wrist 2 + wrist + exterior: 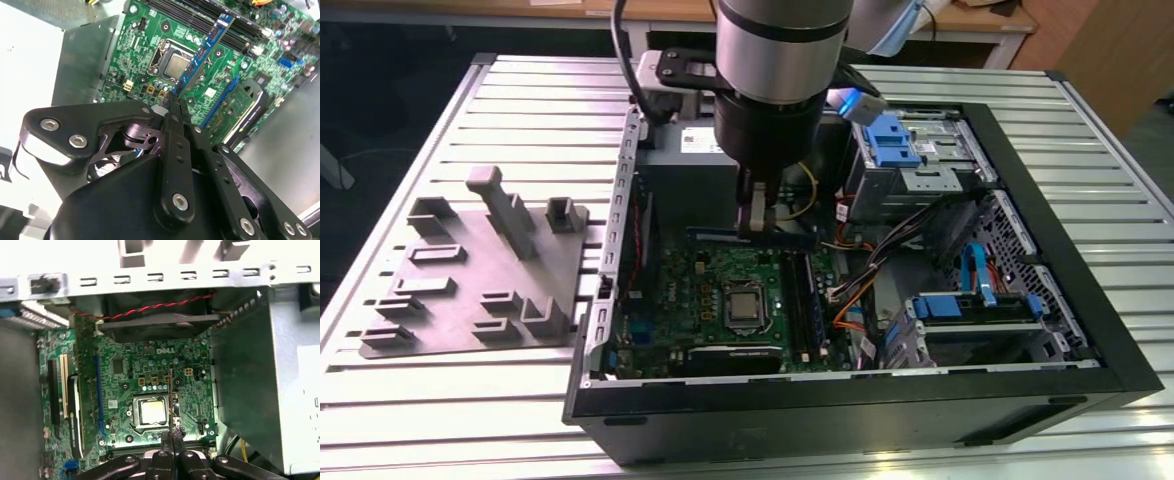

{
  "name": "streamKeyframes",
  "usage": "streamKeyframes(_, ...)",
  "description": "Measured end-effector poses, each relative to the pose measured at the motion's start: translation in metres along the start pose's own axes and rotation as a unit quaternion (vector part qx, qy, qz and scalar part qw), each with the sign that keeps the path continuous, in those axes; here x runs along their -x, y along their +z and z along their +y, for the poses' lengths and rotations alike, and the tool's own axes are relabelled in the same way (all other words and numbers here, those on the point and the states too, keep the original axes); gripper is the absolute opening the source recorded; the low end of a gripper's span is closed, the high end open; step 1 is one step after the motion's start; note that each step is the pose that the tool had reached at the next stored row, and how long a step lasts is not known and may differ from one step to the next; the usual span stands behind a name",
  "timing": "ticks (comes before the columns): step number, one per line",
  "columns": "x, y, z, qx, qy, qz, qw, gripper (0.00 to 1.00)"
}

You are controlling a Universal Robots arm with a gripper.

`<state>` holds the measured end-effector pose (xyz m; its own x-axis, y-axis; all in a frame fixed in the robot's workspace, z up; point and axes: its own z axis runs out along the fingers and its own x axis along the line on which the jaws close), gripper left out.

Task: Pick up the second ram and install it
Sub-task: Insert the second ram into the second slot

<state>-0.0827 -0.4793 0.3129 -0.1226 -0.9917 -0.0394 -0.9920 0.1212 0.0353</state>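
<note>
One thin, flat dark memory stick point(202, 55) — light, stiff, likely fragile — hangs clenched edgewise in the black gripper point(172, 102) over the green circuit board point(140, 40).

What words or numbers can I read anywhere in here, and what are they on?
Only one word can be quoted.
Motherboard: a white maker's logo above the processor socket, reading "DELL"; the other lettering is too small.
Power supply label: blurred.
RAM stick held in the tool: print too small.
</note>
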Motion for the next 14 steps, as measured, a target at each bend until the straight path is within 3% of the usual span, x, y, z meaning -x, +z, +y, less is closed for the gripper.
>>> streamKeyframes(4,0.0000,0.0004,0.0000,-0.0014,0.036,-0.0013,0.9994,0.11)
streamKeyframes(7,0.0000,0.0007,0.0000,-0.0025,0.063,-0.0022,0.9980,0.11)
streamKeyframes(11,0.0000,0.0011,0.0000,-0.0039,0.099,-0.0035,0.9951,0.11)
streamKeyframes(14,-0.0001,0.0015,0.0000,-0.0050,0.127,-0.0044,0.9919,0.11)
